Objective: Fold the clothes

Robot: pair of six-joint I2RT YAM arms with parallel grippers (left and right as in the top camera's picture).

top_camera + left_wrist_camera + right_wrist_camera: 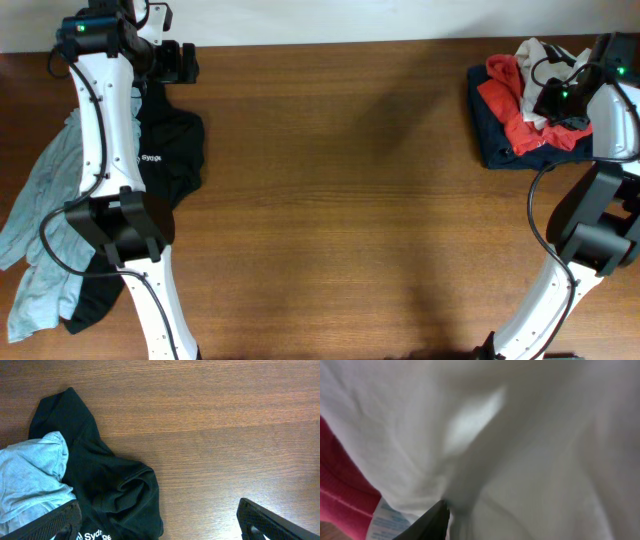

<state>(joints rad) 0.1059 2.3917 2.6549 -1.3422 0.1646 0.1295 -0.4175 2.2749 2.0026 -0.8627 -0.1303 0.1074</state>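
The clothes lie in two heaps. At the left edge a black shirt (pixel 172 150) with a small white logo lies crumpled, partly under a pale grey-blue shirt (pixel 45 215). My left gripper (pixel 180 62) hovers open over the black shirt (pixel 110 480), and the grey-blue shirt (pixel 27 475) lies by its left finger (pixel 55 520). At the far right a white garment (pixel 535 52), a red one (pixel 510 100) and a navy one (pixel 495 145) are piled. My right gripper (pixel 552 103) is pushed into that pile. White cloth (pixel 520 450) fills its view. One dark finger (pixel 432 522) shows against a ridge of it; the other is hidden.
Bare brown wood (pixel 340 200) stretches between the two heaps. The left arm's white links (pixel 110 130) cross over the left heap. A printed care label (pixel 387 522) and red cloth (pixel 340 490) show at the lower left of the right wrist view.
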